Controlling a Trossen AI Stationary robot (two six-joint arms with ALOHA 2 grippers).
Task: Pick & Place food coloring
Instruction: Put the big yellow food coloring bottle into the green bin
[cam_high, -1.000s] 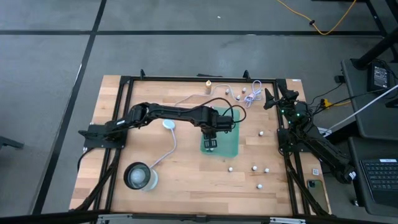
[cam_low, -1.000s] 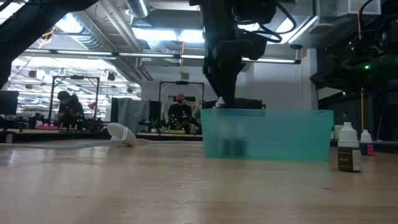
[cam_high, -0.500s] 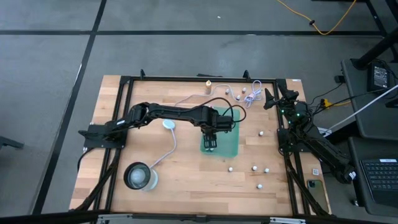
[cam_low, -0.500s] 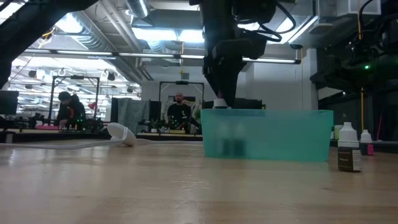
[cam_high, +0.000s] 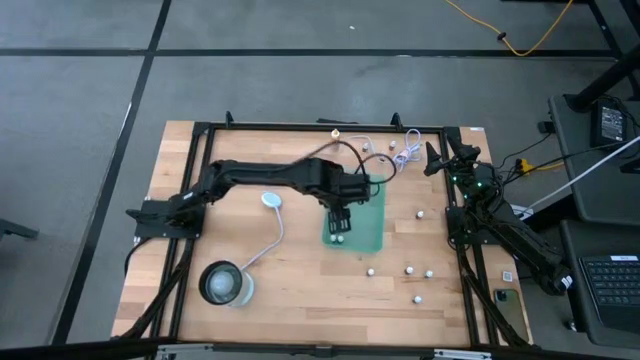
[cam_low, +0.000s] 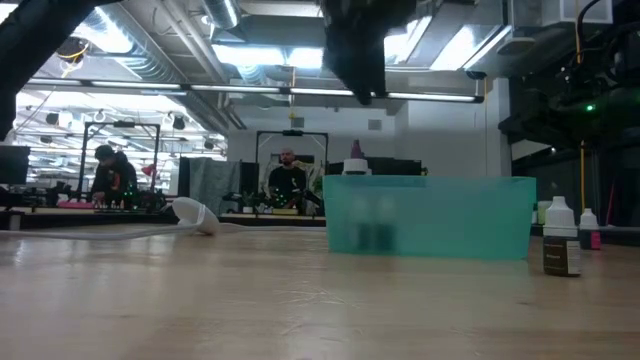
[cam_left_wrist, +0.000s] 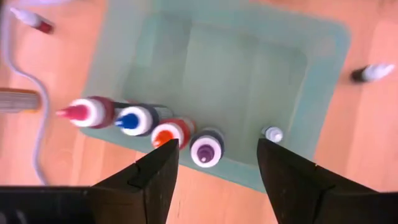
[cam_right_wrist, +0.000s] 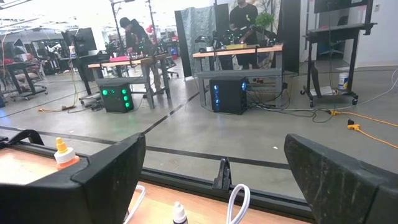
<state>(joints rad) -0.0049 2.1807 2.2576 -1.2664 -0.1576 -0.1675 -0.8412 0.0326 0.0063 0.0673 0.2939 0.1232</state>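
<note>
My left gripper hangs open above the left edge of the teal tray, raised well over it in the low view. Under it, food coloring bottles stand in a row inside the tray: pink-capped, blue, orange, purple and a small white one. The purple cap pokes above the tray wall. More bottles lie loose on the table. My right gripper waits open at the far right corner.
A pale container with a dark inside stands near the left front, and a pale puck on a white cable lies left of the tray. Loose bottles lie right of the tray and at the far edge. A dark bottle stands right of the tray.
My left gripper has risen straight up out of the tray, away from the bottle cap it was at. The purple-capped bottle stays standing in the tray.
</note>
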